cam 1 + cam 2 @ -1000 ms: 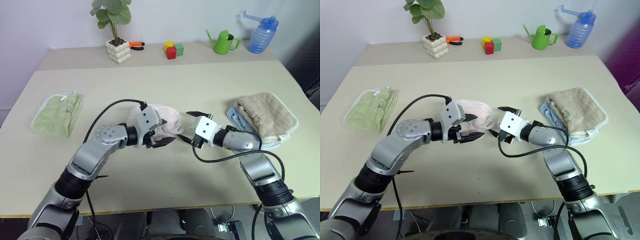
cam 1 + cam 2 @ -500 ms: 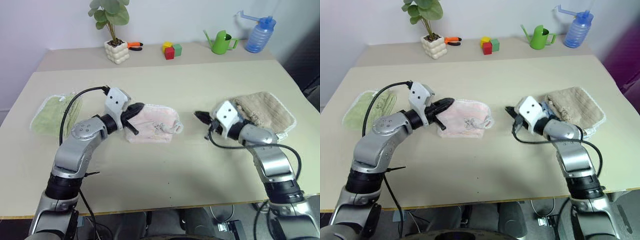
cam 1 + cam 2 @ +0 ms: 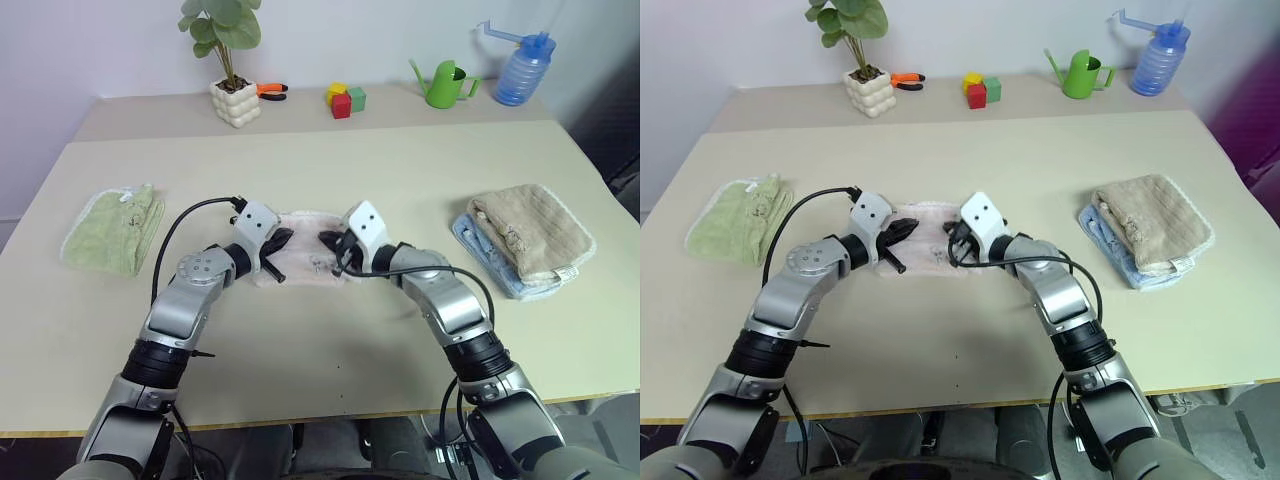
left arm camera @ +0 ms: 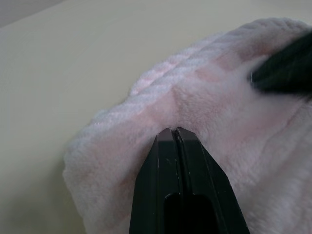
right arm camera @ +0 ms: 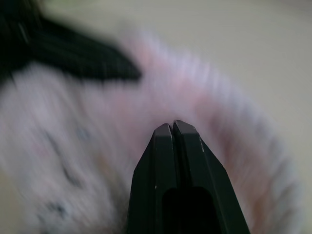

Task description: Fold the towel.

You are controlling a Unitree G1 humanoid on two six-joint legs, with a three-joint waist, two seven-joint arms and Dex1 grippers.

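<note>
Towel: the pale pink towel point(image 3: 308, 257) is lying fairly flat on the counter point(image 3: 330, 330), between the two arms, roughly mid-width of the counter.
Hidden parts: both arms are covering the towel's two ends in the head views, so its edging and loop are hard to make out; only a small dark print is showing in the middle.
Right wrist view: it is blurring heavily; the towel point(image 5: 204, 97) is reading as a pink smear, and the dark shape across it appears to be the other arm's fingers.
Left end effector: the left end effector point(image 3: 279, 240) is sitting at the towel's left end, fingers pressed together; in its wrist view the tips point(image 4: 173, 134) are meeting against the terry pile, and whether any cloth is pinched between them cannot be told.
Right end effector: the right end effector point(image 3: 330, 240) is sitting at the towel's right end, fingers likewise together point(image 5: 171, 127), tips pointing into the towel.
Change since earlier: a second ago both sets of fingers were standing apart, and half a second ago the arms were spread wide; now both have come inward onto the towel.
Neighbours: the light green towel point(image 3: 112, 229) is lying well to the left, the beige-brown towel point(image 3: 530, 230) well to the right, both apart from the arms.
</note>
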